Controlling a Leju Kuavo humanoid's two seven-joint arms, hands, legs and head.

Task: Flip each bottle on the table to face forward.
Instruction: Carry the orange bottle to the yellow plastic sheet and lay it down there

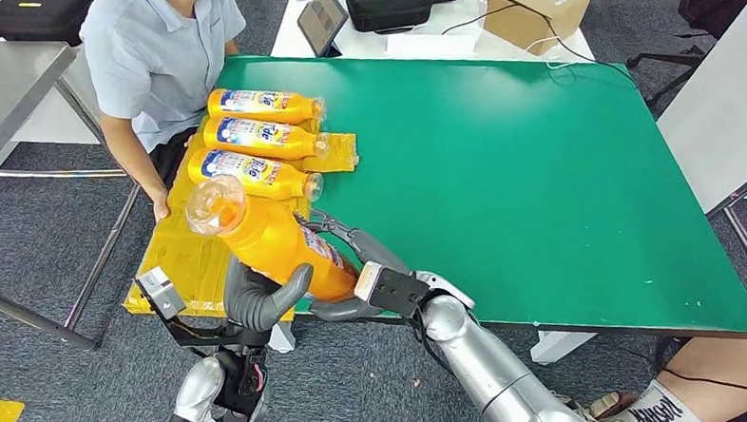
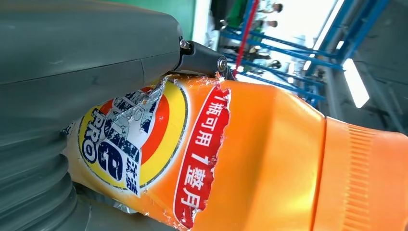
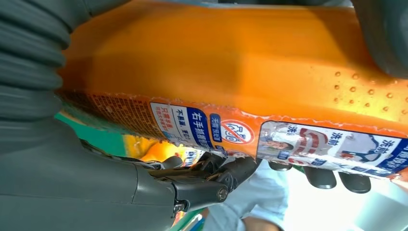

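I hold one orange detergent bottle point(image 1: 268, 236) tilted in the air over the table's near left corner, its capped end raised to the left. My left hand point(image 1: 257, 298) grips it from below and my right hand point(image 1: 357, 257) wraps it from the right. The left wrist view shows the left hand point(image 2: 72, 62) against the round logo label of the bottle point(image 2: 269, 159). Seen from the right wrist, the right hand point(image 3: 72, 192) grips the bottle point(image 3: 216, 62) by its printed back label. Three more orange bottles point(image 1: 262, 105) point(image 1: 260, 137) point(image 1: 252, 172) lie side by side on a yellow mat point(image 1: 186, 262), labels up.
A person in a light blue shirt point(image 1: 158, 49) stands at the table's left edge, one hand point(image 1: 161, 207) on the mat. The green table point(image 1: 520, 176) stretches to the right. Behind it stand a tablet point(image 1: 323, 23), a black case point(image 1: 389, 3) and a cardboard box point(image 1: 537, 9).
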